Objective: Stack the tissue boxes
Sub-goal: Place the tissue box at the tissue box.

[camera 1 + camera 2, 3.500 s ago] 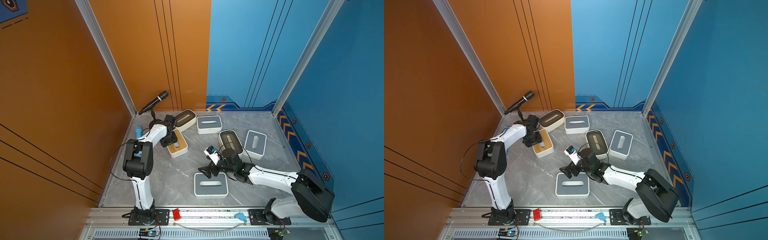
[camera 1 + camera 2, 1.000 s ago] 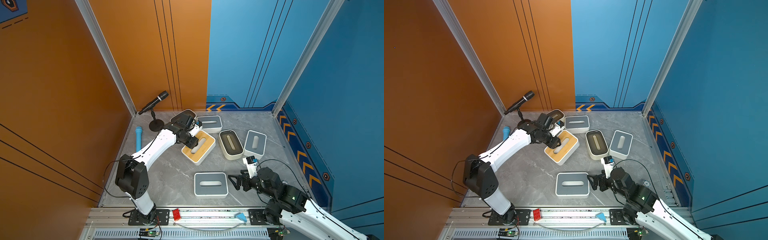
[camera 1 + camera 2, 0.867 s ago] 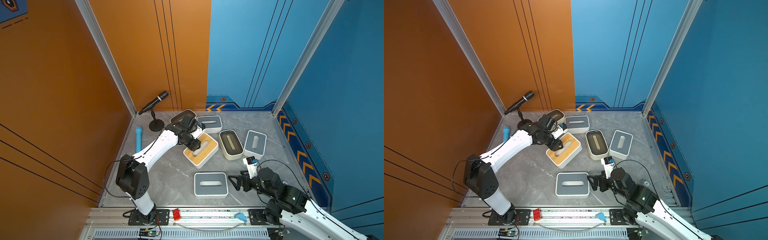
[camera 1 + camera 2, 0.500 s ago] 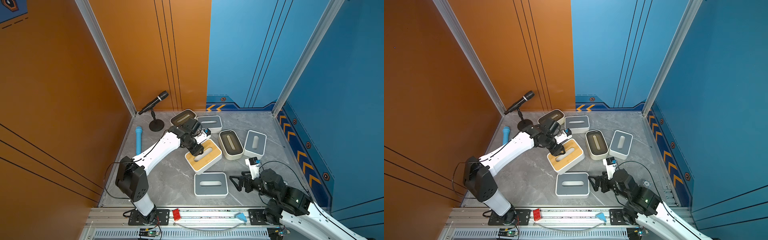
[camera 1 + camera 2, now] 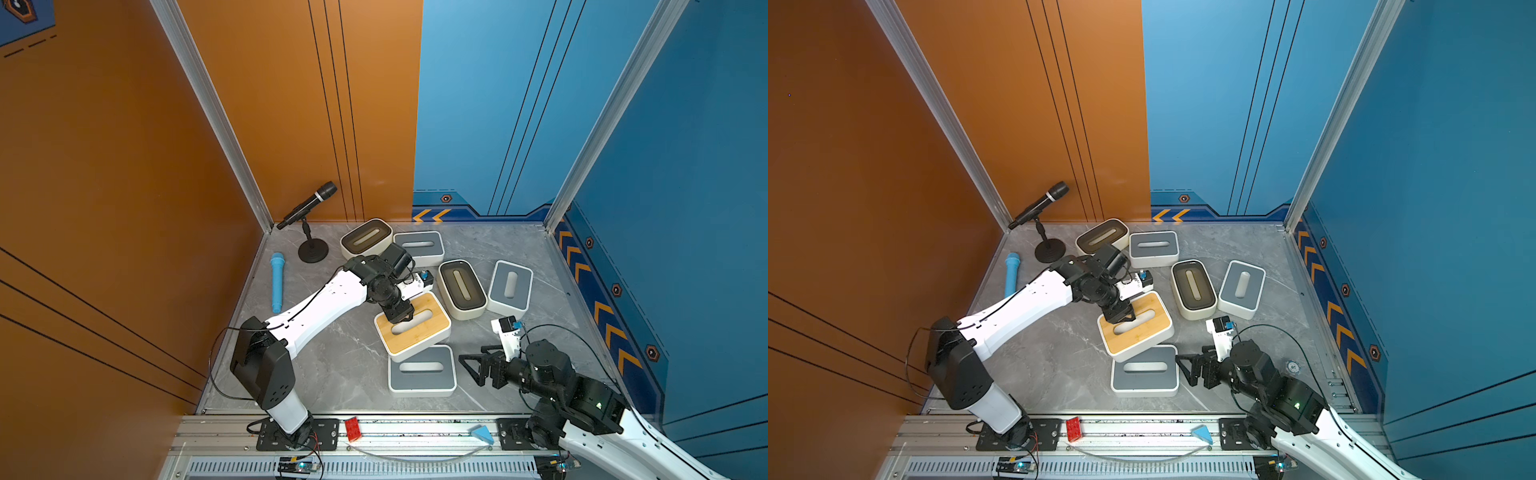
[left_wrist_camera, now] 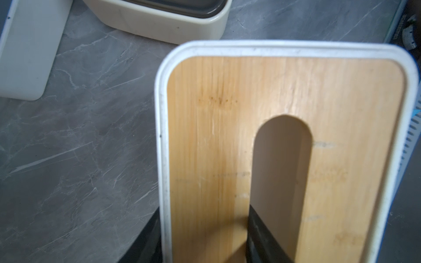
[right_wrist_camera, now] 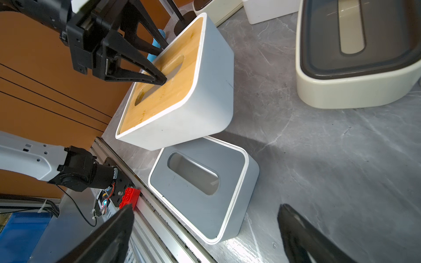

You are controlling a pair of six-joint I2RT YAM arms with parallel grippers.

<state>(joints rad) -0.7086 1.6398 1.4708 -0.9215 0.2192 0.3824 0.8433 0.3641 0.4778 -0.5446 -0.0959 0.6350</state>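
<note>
Our left gripper [image 5: 400, 316] is pinching the long wall of the bamboo-lidded tissue box [image 5: 422, 338], one finger down in its slot and one outside, and is holding it tilted over the far edge of the grey-lidded tissue box [image 5: 422, 380] lying near the front rail [image 5: 415, 428]. Our right gripper [image 5: 469, 370] is hovering just right of that grey box, jaws spread wide and gripping nothing.
</note>
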